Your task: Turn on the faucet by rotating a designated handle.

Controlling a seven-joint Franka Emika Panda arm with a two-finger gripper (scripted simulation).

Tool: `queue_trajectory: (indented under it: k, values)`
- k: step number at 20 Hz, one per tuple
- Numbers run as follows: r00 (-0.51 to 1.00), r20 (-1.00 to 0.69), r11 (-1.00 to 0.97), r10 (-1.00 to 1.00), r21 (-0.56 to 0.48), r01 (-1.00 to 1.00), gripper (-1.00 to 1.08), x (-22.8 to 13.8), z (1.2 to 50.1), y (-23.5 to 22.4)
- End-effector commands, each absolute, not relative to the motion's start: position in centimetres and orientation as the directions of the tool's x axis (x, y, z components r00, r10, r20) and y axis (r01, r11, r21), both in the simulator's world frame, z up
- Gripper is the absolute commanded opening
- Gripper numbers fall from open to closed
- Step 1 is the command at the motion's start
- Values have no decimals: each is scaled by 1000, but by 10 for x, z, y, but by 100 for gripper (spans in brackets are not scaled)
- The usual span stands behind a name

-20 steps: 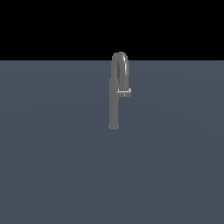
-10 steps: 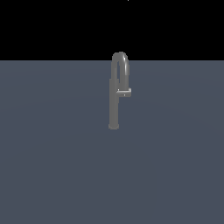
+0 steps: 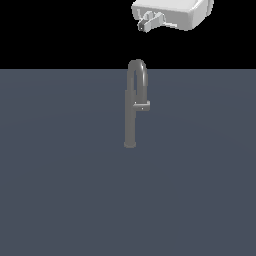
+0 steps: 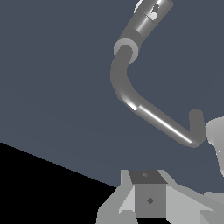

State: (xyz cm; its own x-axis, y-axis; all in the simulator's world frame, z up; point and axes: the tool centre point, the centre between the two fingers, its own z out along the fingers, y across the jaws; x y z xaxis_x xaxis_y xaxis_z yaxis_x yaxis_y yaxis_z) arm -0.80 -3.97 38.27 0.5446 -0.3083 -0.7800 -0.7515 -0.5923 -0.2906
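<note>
Gripper [image 3: 145,25] sits high above the faucet [image 3: 131,117], touching nothing; can't tell if its claw is apart or together. Handle [image 3: 142,106] juts from mid-post toward the exterior view's right. Descend beside the spout, approach the lever side-on, push its tip.

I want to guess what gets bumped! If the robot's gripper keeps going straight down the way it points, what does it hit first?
Probably the faucet, at the top of its curved spout, well above the handle. The gripper looks down over that bend, though depth is hard to judge.

Grey faucet [image 4: 131,83] seen from above over a slate floor [image 4: 52,78], pale fingers [image 4: 216,133] at the frame's edge
</note>
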Motion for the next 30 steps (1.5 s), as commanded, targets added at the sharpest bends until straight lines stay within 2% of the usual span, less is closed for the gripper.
queue_trajectory:
  k: [1, 8, 19, 30]
  values:
    - [495, -817, -549, -294, -280, -788, -100, 4, 369, -43]
    - [339, -912, -412, -231, -224, -883, -100, 34, 325, -52]
    - [98, -992, -201, -82, -80, -976, -100, 66, 248, -59]
    - [0, -1000, -114, -1, 0, -993, -100, 73, 212, -56]
